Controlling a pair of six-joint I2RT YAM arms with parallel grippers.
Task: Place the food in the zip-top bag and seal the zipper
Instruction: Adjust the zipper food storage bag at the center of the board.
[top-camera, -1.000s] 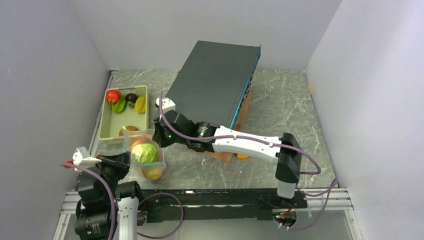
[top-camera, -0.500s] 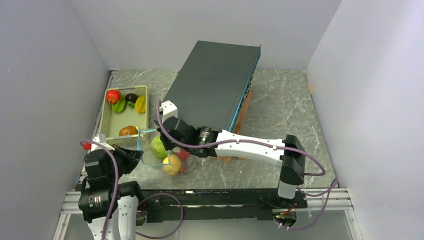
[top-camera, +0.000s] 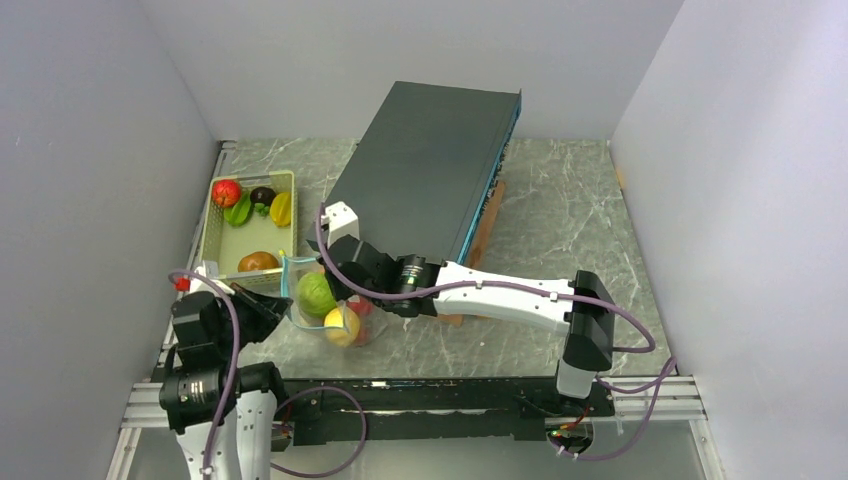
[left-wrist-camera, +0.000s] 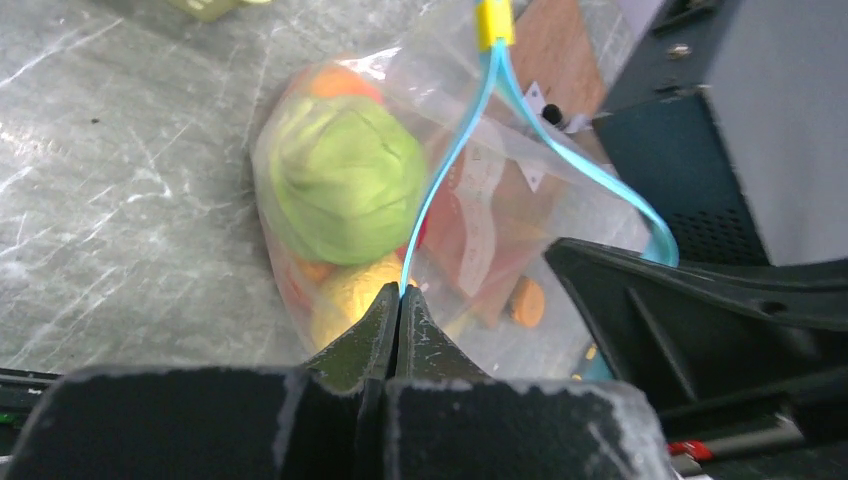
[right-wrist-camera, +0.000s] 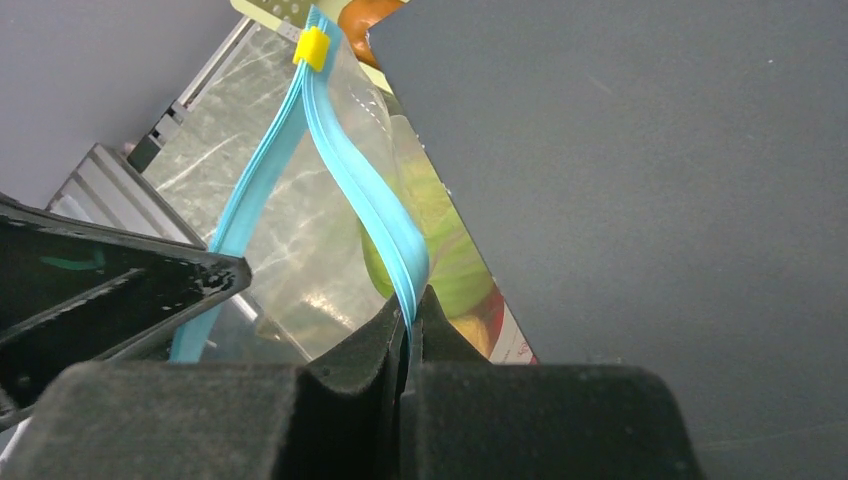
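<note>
Finds the zip-top bag (top-camera: 328, 308) shifted within the last second from the slotted basket's (top-camera: 207, 240) near edge to just beside its near right corner, green cabbage ball (top-camera: 316, 293) and yellow piece (top-camera: 340, 325) inside. Shows left gripper (left-wrist-camera: 398, 298) and right gripper (right-wrist-camera: 408, 300) each pinched tight on one strand of the teal zipper (right-wrist-camera: 360, 190). Suggests loading more food comes next, with the mouth not yet closed.

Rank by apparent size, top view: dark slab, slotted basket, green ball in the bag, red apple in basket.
1. big dark grey slab
2. pale yellow-green slotted plastic basket
3. green cabbage-like ball
4. red toy apple
</note>
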